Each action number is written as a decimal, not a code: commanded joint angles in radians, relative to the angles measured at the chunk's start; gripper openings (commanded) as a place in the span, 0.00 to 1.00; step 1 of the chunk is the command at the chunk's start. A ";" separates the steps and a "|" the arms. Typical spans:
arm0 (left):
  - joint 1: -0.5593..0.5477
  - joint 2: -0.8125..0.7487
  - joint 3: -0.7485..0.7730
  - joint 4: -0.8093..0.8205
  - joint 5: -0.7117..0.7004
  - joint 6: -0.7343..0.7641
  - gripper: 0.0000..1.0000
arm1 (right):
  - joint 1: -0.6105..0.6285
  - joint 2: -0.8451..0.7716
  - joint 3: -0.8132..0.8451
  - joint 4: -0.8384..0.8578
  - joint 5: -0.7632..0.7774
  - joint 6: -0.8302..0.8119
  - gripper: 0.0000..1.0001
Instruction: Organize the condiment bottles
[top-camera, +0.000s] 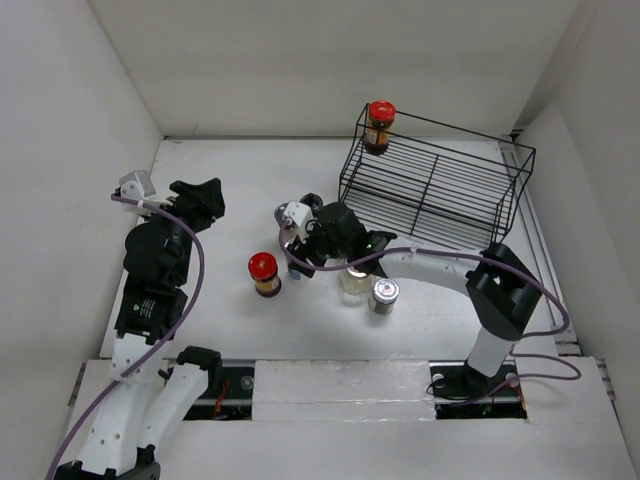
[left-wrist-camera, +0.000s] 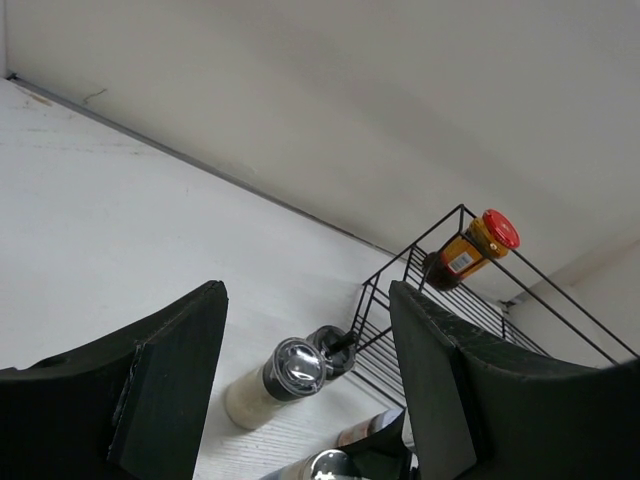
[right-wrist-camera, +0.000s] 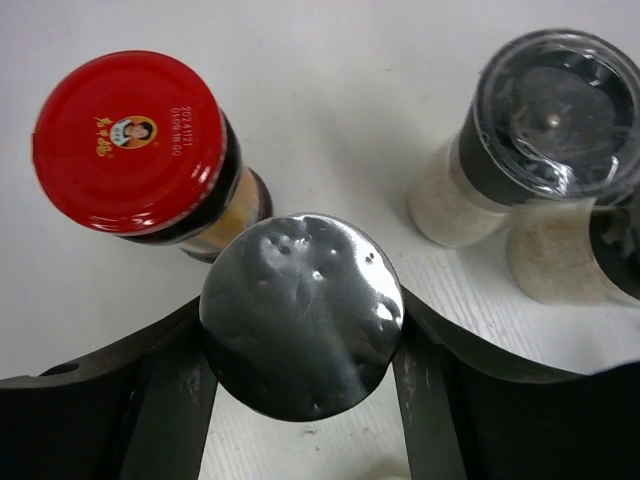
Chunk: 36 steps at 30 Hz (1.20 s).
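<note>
My right gripper (right-wrist-camera: 300, 400) is shut on a silver-capped bottle (right-wrist-camera: 300, 315) that stands on the table, its fingers (right-wrist-camera: 170, 400) pressed on both sides under the cap. In the top view this gripper (top-camera: 300, 255) hides that bottle. A dark red-lidded jar (right-wrist-camera: 130, 140) (top-camera: 264, 272) stands just left of it. Two pale grinders (right-wrist-camera: 550, 120) (right-wrist-camera: 600, 250) stand to the right. A second red-lidded jar (top-camera: 379, 125) (left-wrist-camera: 475, 248) sits on the wire rack's top corner. My left gripper (top-camera: 205, 200) (left-wrist-camera: 305, 295) is open and empty, well left of the bottles.
The black wire rack (top-camera: 440, 185) (left-wrist-camera: 450, 290) stands at the back right. A pale jar (top-camera: 354, 282) and a silver-capped jar (top-camera: 384, 294) stand beside my right forearm. A clear-capped grinder (top-camera: 295, 215) (left-wrist-camera: 285, 375) and a black-capped one (top-camera: 312, 203) stand behind the gripper. Walls enclose three sides.
</note>
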 joint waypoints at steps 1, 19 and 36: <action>0.003 -0.009 0.000 0.051 0.003 0.021 0.62 | 0.003 -0.086 0.045 0.094 0.074 0.017 0.48; 0.003 -0.012 -0.009 0.056 0.031 0.021 0.62 | -0.573 -0.306 0.383 0.051 0.309 0.065 0.43; 0.003 -0.002 -0.009 0.045 0.020 0.021 0.62 | -0.727 -0.031 0.629 -0.112 0.128 0.085 0.45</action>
